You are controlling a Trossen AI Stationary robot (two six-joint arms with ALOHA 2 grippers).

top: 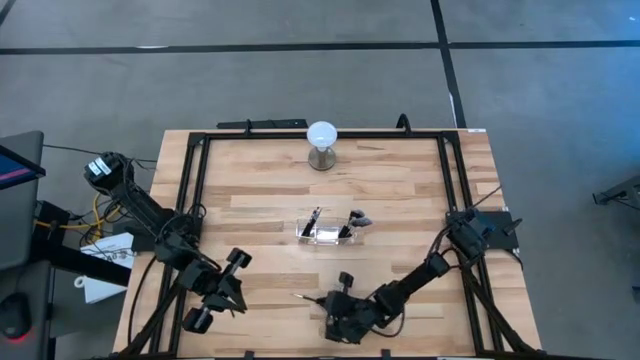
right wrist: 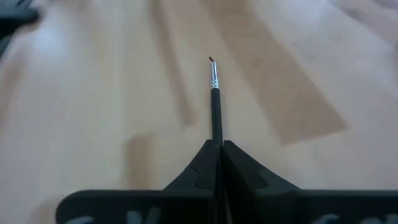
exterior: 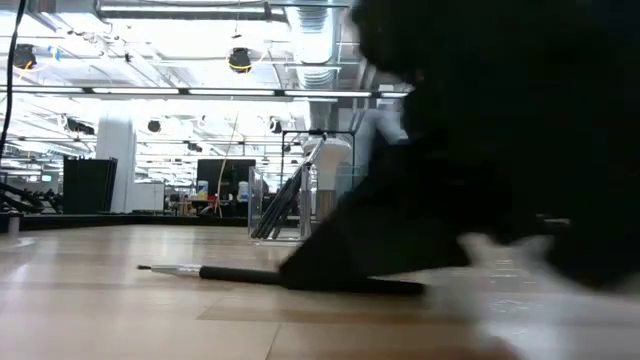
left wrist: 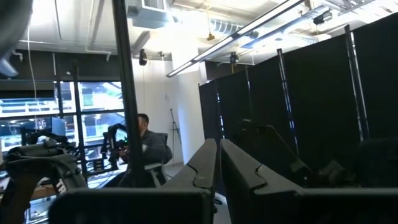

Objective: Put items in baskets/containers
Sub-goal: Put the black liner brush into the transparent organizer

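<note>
A slim dark-handled brush [top: 305, 296] with a silver ferrule and a tiny tip lies near the table's near edge; it also shows in the low view [exterior: 200, 271] and the right wrist view [right wrist: 215, 93]. My right gripper [top: 330, 301] [right wrist: 217, 144] is shut on it. The clear rectangular holder [top: 325, 233] [exterior: 282, 208] stands at mid-table with several brushes leaning inside it. My left gripper [top: 226, 291] [left wrist: 219, 167] hovers over the near left part of the table, shut and holding nothing, its camera facing the room. My right gripper pinches the brush's dark handle [right wrist: 216, 134] between its two fingers. The fingers come low from the table's right and lie along the brush, which sticks straight out ahead of them with its tip toward the table's left. The brush is level, at the table top [exterior: 240, 275].
A white globe on a metal base [top: 322, 142] stands near the far edge, behind the holder. A black frame [top: 197, 170] runs around the wooden table top. Bare wood lies between the holder and my right gripper. A person sits in the room beyond the table [left wrist: 148, 146].
</note>
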